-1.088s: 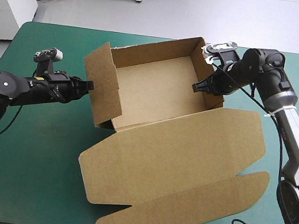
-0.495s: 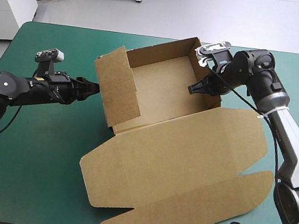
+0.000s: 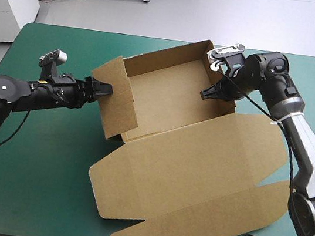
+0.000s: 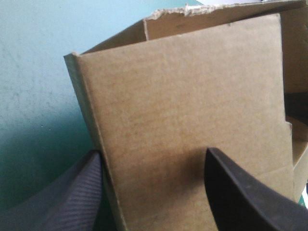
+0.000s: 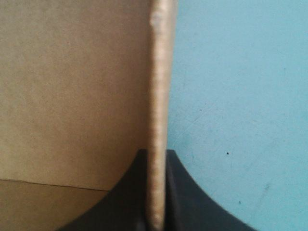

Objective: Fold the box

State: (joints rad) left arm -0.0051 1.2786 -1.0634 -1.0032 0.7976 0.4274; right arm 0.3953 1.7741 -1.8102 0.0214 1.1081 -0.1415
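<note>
The brown box sits in the middle of the teal-green tabletop, a bit toward the far side. It already looks like an open tray. The far wall and the right wall stand up. The big lid lies flat on the near side, spread toward the right.

The right jaws are almost shut on the box. They pinch the top edge of the right wall, with one black finger on each side of the board.

The left jaws are wide open. They are at the left flap, which stands up and leans a little. One finger is by the flap's edge and the other is in front of its face. They do not squeeze it.

I think the job is more than half done. The left flap looks loose and not yet tucked in. It likely needs to be pushed over and pressed down so the left wall stays up. The lid's small flaps are flat too.
</note>
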